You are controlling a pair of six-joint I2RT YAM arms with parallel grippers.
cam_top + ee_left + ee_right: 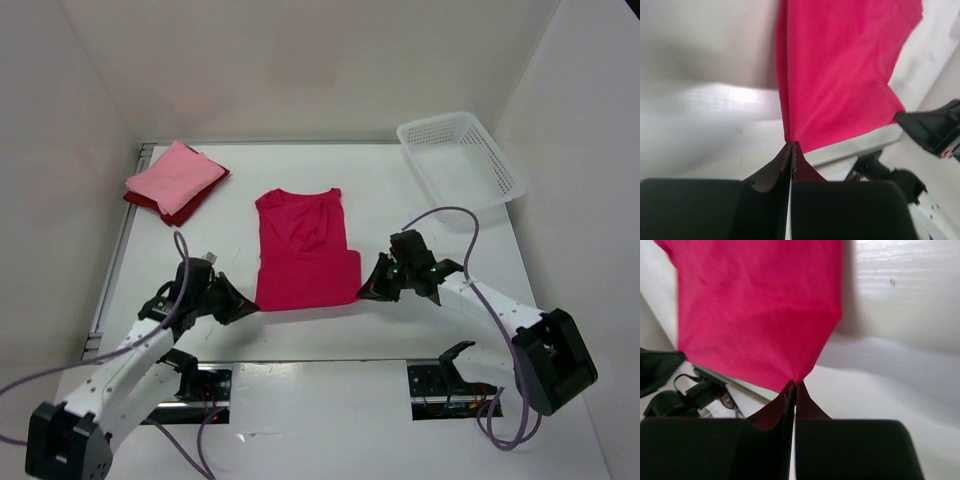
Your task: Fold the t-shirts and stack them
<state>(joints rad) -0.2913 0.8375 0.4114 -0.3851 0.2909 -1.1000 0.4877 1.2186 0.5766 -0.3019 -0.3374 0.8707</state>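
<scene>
A magenta-crimson t-shirt (pixel 303 250) lies in the middle of the table with its near hem lifted, sleeves folded inward. My left gripper (pixel 250 306) is shut on its near left hem corner, and the cloth (pixel 840 70) rises from the pinched tips (pixel 791 145) in the left wrist view. My right gripper (pixel 366 292) is shut on the near right hem corner; the right wrist view shows the shirt (pixel 755 315) pinched at the fingertips (pixel 794 384). A folded light pink t-shirt (pixel 173 176) rests on a folded dark red t-shirt (pixel 190 208) at the back left.
A white lattice basket (pixel 460 156) stands at the back right corner. White walls enclose the table on three sides. Purple cables loop over both arms. Two base cut-outs (pixel 200 385) sit at the near edge.
</scene>
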